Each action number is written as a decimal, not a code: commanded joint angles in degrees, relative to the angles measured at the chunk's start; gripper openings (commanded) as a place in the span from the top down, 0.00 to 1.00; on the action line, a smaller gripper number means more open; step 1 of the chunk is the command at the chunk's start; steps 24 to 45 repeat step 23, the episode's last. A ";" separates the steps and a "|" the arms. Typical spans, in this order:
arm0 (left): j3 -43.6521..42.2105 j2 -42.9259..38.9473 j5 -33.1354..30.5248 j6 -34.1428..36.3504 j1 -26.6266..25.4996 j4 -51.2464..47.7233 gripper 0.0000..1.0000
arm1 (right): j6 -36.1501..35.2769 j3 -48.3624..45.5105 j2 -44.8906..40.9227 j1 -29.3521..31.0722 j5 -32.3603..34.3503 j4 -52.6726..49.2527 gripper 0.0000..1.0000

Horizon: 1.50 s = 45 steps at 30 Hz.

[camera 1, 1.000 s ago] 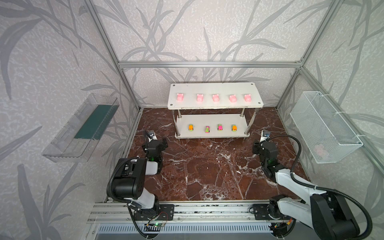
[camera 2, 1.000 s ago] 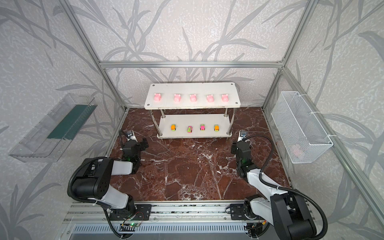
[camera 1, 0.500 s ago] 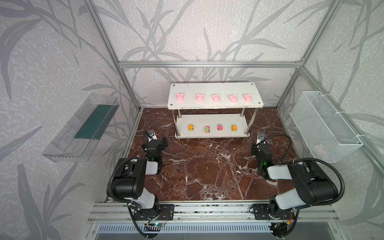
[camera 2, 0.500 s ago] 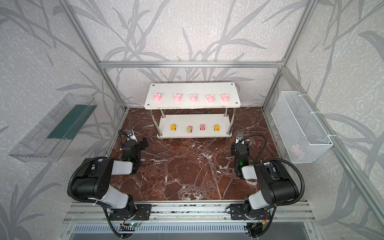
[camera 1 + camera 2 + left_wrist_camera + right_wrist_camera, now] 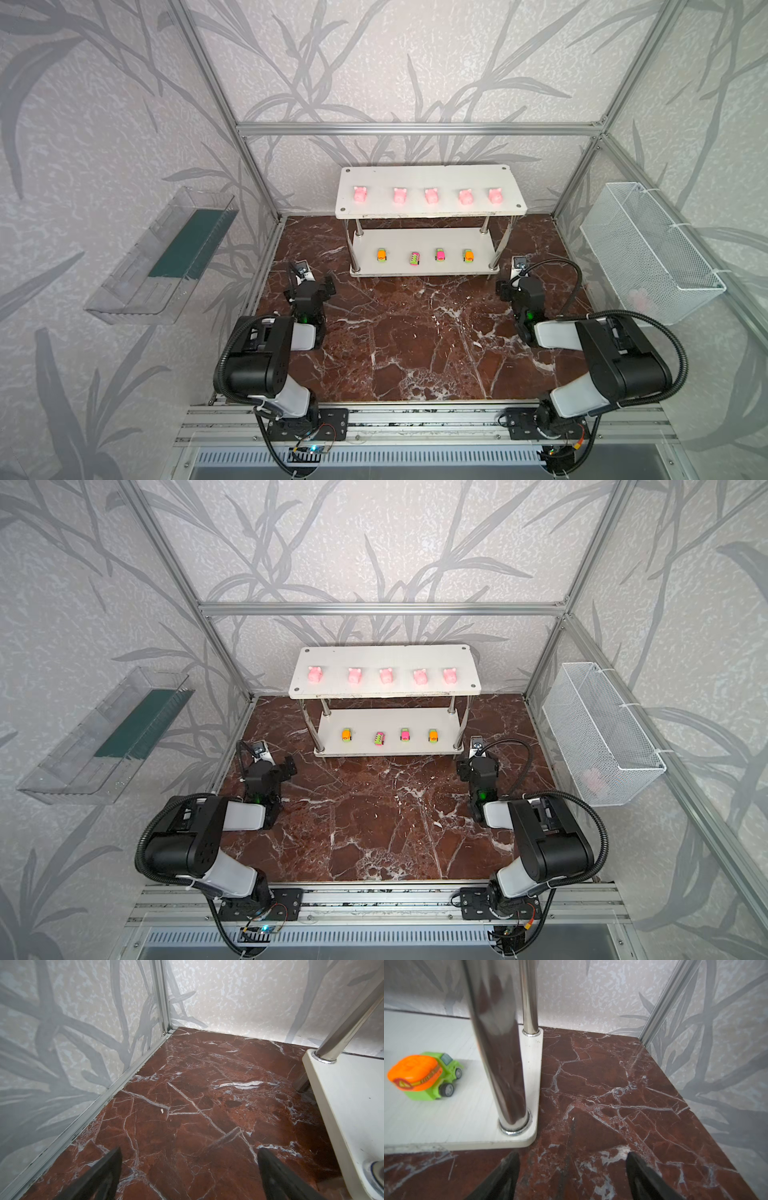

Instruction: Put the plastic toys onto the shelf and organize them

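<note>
Every toy that can be counted sits on the shelf [image 5: 428,176]. Five pink pigs [image 5: 431,195] line its top tier and four cars [image 5: 439,254] line its lower tier, each car's long axis running across the shelf's depth. The left fingers [image 5: 104,1174] stand wide apart and empty over the table [image 5: 415,332], off the shelf's left front corner. The right fingers [image 5: 502,1178] are spread, gripping nothing, off its right front corner, with the orange-topped car [image 5: 423,1076] just inside that corner post. Placing looks finished. A blurred pink thing [image 5: 639,296] in the mesh basket [image 5: 648,249] right of the shelf can't be identified; the right arm is nearer it.
</note>
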 commanded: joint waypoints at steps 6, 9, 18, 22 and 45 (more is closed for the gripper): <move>-0.52 0.46 0.10 1.12 0.14 1.35 0.00 | 0.14 -1.81 1.67 -0.23 -0.91 4.19 0.01; -0.54 0.46 0.12 1.16 0.07 1.30 0.01 | -0.39 -2.11 2.40 -0.27 -1.00 6.38 0.01; 0.10 0.71 -0.43 1.72 -0.21 0.33 0.00 | -0.31 -2.02 2.18 -0.27 -0.98 5.76 0.01; 0.18 0.72 -0.41 1.74 -0.30 0.24 0.01 | -0.24 -1.98 2.01 -0.27 -0.96 5.51 0.01; 0.16 0.68 -0.43 1.74 -0.34 0.35 0.00 | -0.29 -1.96 2.12 -0.22 -0.95 5.63 0.01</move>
